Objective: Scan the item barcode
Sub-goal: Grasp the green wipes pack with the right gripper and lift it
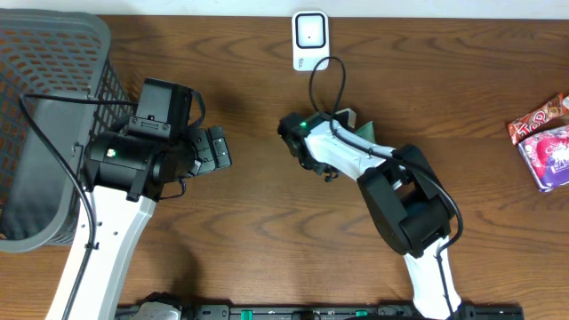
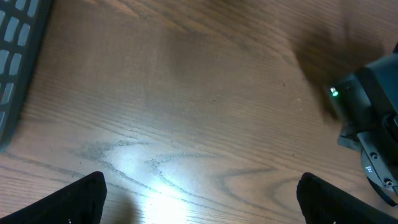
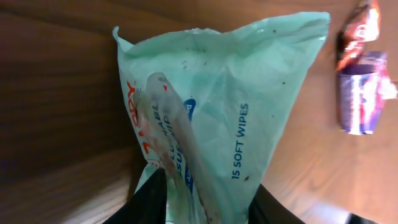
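The left gripper (image 2: 202,196) hangs closest to the lens. Its two dark fingers (image 2: 84,199) are spread wide over bare wood with nothing between them. Left of that arm is one basket (image 1: 22,178) of grey plastic with mesh walls. The table (image 1: 267,231) is brown wood with a wavy grain and a glossy patch of reflected light.

At the table's far edge, about the middle, lies one scanner (image 1: 309,37), a white rounded rectangle with a dark-rimmed window. A black cable (image 1: 314,82) loops up towards it from the right arm.

The right gripper (image 3: 208,186) is just below and right of the scanner. One pack of wipes (image 3: 249,93) is there. Its lower end sits between the two black fingers (image 3: 146,205), touching both, and the rest fans out past the fingertips. The jaws stand partly apart around the pack, and I cannot tell whether they are pinching it or only flanking it. The pack is soft, pale green, crinkled film with a flared, sealed top edge. It carries blue print reading "15 SOFT WIPES" and some red lettering. From above, only a green corner shows beside the gripper, close to the scanner.

Far right, well apart from both arms, lie two snack packs just beside each other. One is a red wrapper (image 1: 538,120) and one is a purple pouch (image 1: 553,156), both shiny.
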`<act>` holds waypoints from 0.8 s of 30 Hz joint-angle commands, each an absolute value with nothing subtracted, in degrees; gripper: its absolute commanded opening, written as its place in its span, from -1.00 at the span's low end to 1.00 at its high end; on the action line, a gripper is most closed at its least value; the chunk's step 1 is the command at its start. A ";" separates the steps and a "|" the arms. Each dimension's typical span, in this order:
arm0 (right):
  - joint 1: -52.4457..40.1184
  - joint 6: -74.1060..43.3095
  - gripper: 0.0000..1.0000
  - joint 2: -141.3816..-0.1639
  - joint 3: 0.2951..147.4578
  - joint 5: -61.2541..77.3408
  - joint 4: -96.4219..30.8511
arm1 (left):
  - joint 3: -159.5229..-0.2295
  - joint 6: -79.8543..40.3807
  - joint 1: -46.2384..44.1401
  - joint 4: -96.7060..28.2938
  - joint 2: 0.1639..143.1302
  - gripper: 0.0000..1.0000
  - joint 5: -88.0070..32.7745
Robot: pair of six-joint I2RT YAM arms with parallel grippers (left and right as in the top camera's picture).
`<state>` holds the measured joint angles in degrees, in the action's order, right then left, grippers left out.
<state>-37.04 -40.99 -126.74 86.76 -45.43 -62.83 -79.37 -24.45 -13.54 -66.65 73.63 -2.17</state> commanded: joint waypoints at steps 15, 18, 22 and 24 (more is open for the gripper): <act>-29.19 -35.29 0.72 -127.39 103.28 -32.08 -76.73 | -79.64 -24.73 -13.41 -66.83 73.63 0.96 -1.43; -22.90 -31.53 0.85 -127.39 103.28 -23.05 -75.72 | -79.64 -24.73 -13.41 -66.83 73.63 0.96 -1.43; -12.67 -15.97 0.89 -127.39 103.28 2.57 -72.34 | -79.64 -24.73 -13.41 -66.83 73.63 0.96 -1.43; -7.03 -9.54 0.89 -127.39 103.28 15.33 -71.83 | -79.64 -24.73 -13.41 -66.83 73.63 0.96 -1.43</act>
<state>-12.91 -22.13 -127.13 102.50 -7.92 -72.07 -79.37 -24.45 -13.54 -66.65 73.63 -2.17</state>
